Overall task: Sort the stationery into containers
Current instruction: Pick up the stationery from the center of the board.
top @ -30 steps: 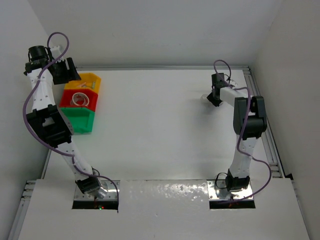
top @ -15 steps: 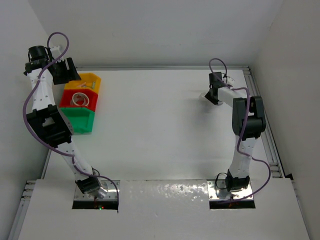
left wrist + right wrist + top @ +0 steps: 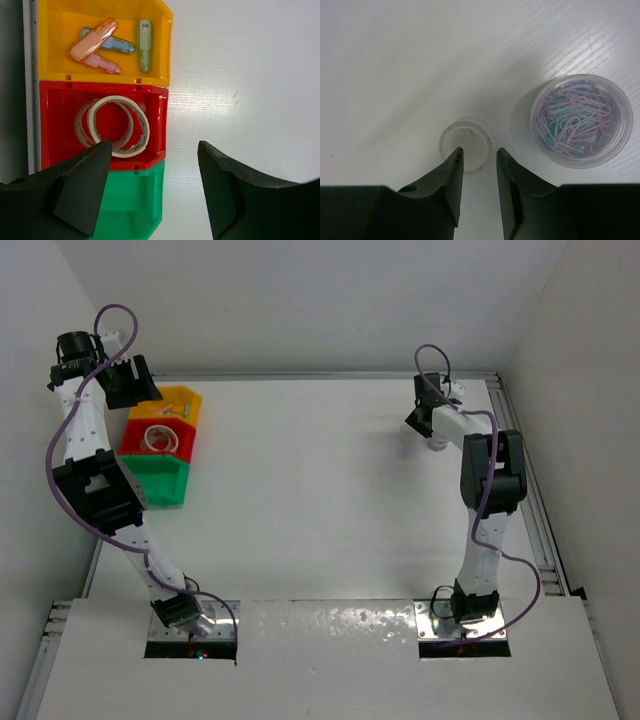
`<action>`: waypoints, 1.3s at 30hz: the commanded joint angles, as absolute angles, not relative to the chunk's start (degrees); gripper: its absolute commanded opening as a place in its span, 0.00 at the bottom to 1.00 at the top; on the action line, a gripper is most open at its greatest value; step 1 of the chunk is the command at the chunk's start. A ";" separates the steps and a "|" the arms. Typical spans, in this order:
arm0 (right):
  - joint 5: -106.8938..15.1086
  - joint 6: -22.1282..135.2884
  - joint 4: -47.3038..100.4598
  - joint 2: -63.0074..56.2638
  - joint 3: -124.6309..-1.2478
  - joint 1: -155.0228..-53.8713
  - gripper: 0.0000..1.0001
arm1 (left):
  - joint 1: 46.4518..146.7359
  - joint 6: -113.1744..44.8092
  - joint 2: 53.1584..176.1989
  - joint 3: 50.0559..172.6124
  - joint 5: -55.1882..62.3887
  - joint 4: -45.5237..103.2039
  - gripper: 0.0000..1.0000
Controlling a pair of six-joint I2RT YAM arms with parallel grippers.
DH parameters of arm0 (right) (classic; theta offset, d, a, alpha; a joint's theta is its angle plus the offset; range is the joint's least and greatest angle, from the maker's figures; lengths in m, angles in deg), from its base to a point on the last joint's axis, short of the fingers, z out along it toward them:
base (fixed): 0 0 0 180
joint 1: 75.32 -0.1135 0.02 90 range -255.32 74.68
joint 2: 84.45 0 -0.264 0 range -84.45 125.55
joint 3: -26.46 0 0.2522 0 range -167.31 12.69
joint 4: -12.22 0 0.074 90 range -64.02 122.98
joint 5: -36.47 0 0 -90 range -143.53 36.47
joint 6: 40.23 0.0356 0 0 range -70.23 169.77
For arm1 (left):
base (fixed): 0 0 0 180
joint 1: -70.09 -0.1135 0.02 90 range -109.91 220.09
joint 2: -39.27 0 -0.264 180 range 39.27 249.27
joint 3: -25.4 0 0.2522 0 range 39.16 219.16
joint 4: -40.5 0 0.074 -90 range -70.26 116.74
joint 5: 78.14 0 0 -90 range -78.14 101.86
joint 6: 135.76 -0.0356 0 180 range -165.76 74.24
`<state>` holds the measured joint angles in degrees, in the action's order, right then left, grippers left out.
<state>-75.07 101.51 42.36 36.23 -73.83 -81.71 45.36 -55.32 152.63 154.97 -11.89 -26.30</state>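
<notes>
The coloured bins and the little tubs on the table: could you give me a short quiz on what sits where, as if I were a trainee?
1. True or false: the tape rings lie in the red bin.
2. In the right wrist view, what fills the larger clear tub? A) coins B) coloured paper clips C) rubber bands
3. Fill the gap: the capsule-shaped pieces lie in the ___ bin.

Key: 1 true. 2 B. 3 yellow: they lie in the yellow bin, next to the red one.
</notes>
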 commanded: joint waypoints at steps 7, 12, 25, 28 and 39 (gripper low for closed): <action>-75.33 104.52 49.52 42.63 -80.81 -80.68 0.34 | 45.57 -54.55 150.98 156.06 -13.10 -25.82 0.67; -74.19 106.45 50.33 44.48 -80.65 -80.42 0.26 | 45.57 -54.64 150.37 156.32 -13.10 -25.82 0.67; -77.71 83.81 27.84 22.43 -63.95 -96.82 0.00 | 59.27 -60.61 146.94 153.43 -20.47 -30.65 0.70; -76.30 82.55 27.92 23.03 -66.14 -103.15 0.00 | 66.30 -60.71 146.76 151.06 -22.76 -30.83 0.72; -71.73 88.09 28.71 25.68 -73.44 -114.33 0.00 | 82.39 -56.58 146.85 144.82 -17.23 -26.36 0.72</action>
